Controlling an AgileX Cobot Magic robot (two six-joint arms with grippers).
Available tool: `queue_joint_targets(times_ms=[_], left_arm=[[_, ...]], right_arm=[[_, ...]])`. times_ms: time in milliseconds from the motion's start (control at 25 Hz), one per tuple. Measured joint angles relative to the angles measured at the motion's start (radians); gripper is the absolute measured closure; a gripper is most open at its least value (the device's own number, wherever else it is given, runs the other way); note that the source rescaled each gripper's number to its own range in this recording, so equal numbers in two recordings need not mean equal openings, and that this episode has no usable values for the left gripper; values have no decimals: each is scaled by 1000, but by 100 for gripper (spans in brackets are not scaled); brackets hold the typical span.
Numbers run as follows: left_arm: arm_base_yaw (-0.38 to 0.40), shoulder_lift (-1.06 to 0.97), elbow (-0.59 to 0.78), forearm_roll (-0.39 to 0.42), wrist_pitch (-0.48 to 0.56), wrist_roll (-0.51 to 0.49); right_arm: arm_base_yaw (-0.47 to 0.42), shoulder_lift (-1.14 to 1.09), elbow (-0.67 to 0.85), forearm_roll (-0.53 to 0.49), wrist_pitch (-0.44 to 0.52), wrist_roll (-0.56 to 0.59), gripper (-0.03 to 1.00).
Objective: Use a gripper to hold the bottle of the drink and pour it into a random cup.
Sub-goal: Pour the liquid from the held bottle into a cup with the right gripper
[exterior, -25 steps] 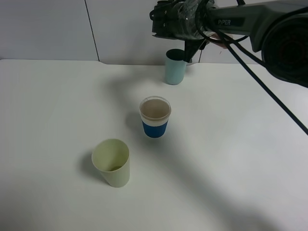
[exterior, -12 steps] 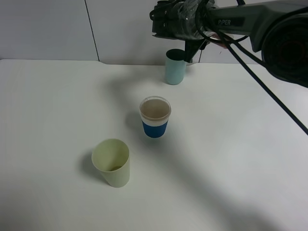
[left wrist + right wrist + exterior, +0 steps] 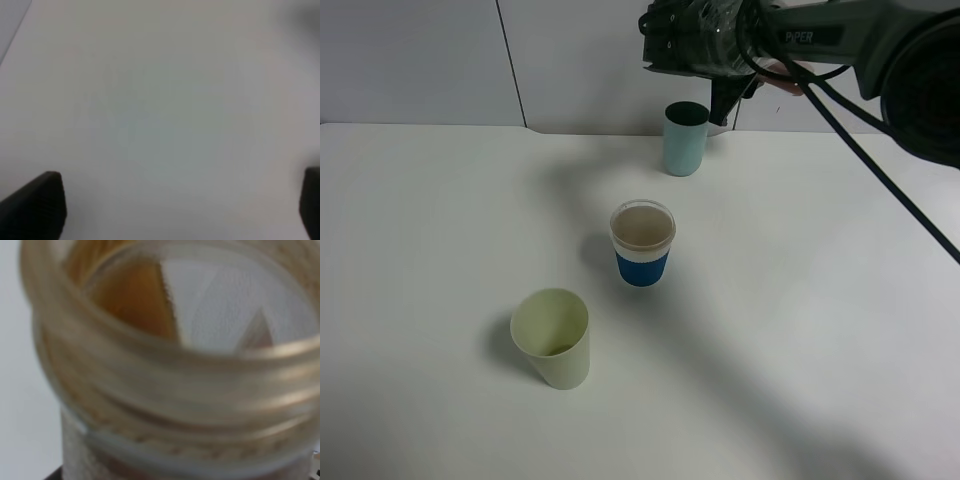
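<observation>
My right gripper [image 3: 725, 98] hangs from the dark arm at the back of the table, just above and to the right of the teal cup [image 3: 684, 140]. It is shut on the bottle [image 3: 165, 370], whose open threaded neck fills the right wrist view, with brown liquid inside. In the exterior view the arm hides most of the bottle; only a pink-white bit [image 3: 787, 77] shows. The teal cup stands upright. My left gripper [image 3: 180, 207] is open over bare table, its dark fingertips [image 3: 37, 205] far apart. It is out of the exterior view.
A white cup with a blue sleeve [image 3: 642, 245] holding brownish liquid stands mid-table. A pale green cup [image 3: 553, 337] stands nearer the front left. The white table [image 3: 820, 300] ends at a grey wall behind the teal cup.
My right arm has lifted slightly up and to the right with the bottle, so the teal cup's rim now shows fully. The cups have not moved.
</observation>
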State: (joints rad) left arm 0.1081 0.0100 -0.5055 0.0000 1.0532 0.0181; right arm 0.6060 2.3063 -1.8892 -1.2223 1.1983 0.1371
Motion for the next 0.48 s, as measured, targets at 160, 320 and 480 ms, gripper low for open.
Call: queue_joint_targets(times_ms=[160, 320, 480], left_arm=[[0, 0, 0, 0, 0, 0], [0, 0, 0, 0, 0, 0], [0, 0, 0, 0, 0, 0]], right_arm=[[-3, -1, 1, 0, 1, 0, 97], [-3, -1, 1, -12, 3, 0, 97], [-3, -1, 1, -24, 3, -14, 97]])
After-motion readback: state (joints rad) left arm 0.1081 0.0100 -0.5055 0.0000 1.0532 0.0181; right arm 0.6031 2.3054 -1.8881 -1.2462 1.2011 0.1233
